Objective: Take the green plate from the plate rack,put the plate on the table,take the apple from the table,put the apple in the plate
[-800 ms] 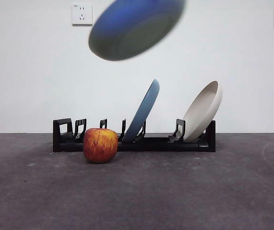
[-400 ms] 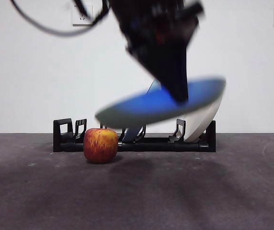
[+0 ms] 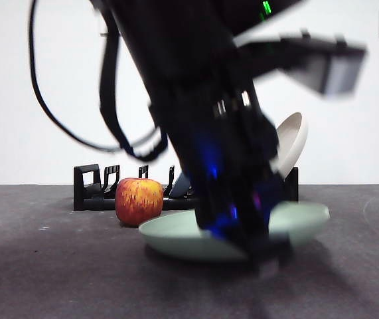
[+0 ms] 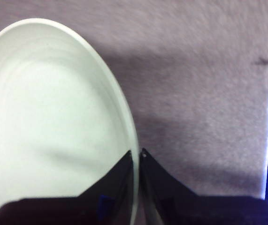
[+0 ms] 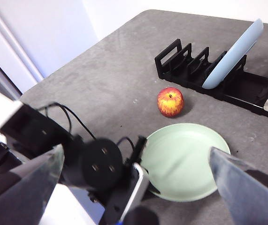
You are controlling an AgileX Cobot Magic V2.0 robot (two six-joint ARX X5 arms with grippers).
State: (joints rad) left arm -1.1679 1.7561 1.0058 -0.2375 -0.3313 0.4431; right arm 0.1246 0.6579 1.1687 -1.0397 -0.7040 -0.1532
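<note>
Between the left jaws (image 4: 136,161), pinching the stiff, slippery green plate (image 4: 49,122) by its rim, just above the tabletop (image 4: 204,84); right jaws (image 5: 134,173) hanging apart.

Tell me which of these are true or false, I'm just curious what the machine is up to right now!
1. The left gripper grips the green plate by its rim. True.
2. The apple lies in the green plate. False: it sits on the table, beside the plate.
3. The light blue plate leans in the plate rack. True.
4. The right gripper holds the apple. False: its jaws are open, holding nothing.
</note>
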